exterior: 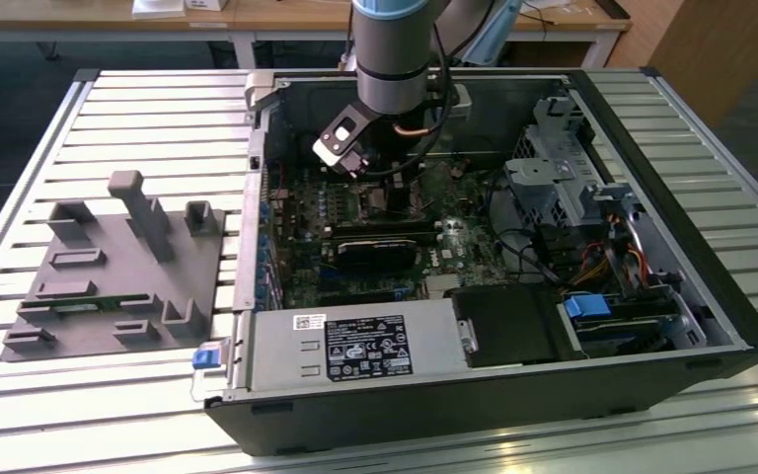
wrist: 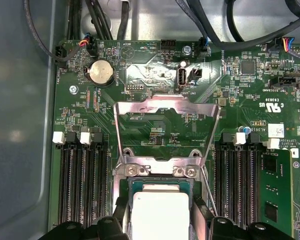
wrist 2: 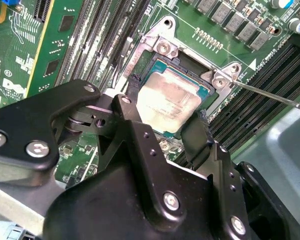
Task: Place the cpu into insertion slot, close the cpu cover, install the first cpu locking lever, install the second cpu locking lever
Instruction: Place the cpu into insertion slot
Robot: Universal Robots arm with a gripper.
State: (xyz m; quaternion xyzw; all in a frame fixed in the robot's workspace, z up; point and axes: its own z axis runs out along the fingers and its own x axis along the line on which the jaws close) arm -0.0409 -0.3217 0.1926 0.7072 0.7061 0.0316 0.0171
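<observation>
Slatted metal table, wooden desk behind

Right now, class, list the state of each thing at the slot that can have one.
cpu: lying in the slot, top bare.
slot: filled, uncovered.
cover: swung open, off the slot.
lever: unlatched, sticking out.
gripper: low, straddling the cpu.

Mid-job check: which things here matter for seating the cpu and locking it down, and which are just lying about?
For the job: gripper, cpu in the slot, cover swung open, lever.

Lying about: memory slots, coin cell, power supply, grey fixture beside the case.
</observation>
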